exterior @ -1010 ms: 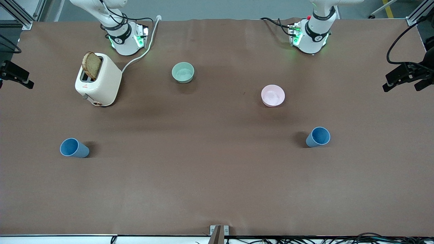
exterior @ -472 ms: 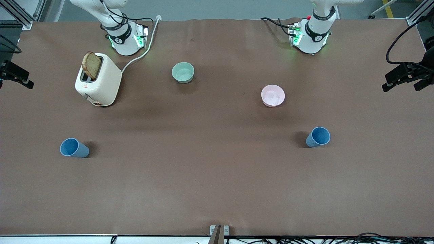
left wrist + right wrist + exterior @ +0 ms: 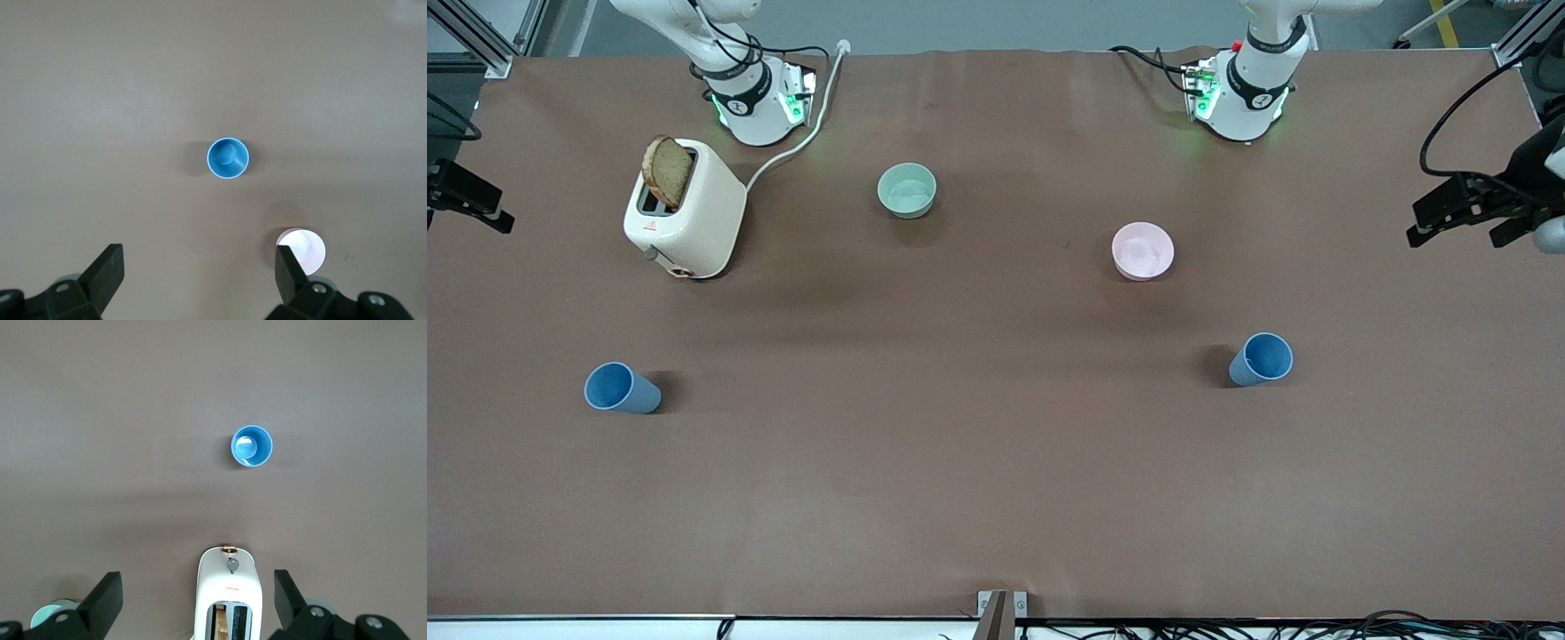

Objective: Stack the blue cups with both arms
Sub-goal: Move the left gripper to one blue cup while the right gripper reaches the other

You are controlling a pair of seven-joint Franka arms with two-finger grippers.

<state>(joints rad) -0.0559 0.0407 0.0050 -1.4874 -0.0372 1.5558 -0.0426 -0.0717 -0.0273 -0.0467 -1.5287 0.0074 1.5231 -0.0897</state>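
While both arms hang high over the table (image 3: 996, 498), the two blue cups stand upright and well apart on the brown cover. One cup (image 3: 622, 389) sits toward the right arm's end, nearer the front camera than the toaster (image 3: 685, 209), and the right wrist view shows it (image 3: 251, 446) from above with its mouth up. The other cup (image 3: 1261, 359) sits toward the left arm's end, nearer the front camera than the pink bowl (image 3: 1143, 251); the left wrist view looks straight down into it (image 3: 227, 159), with the pink bowl (image 3: 301, 249) near it. The left gripper (image 3: 197, 273) is spread wide with nothing between its fingers (image 3: 105, 275), up over the table near the pink bowl. The right gripper (image 3: 197, 597) is likewise spread wide and holds nothing, up over the toaster (image 3: 227, 593). A slice of bread (image 3: 667, 171) stands in the toaster's slot. The green bowl (image 3: 907, 190) lies between the two arm bases, farther from the front camera than both cups. Neither gripper touches a cup.
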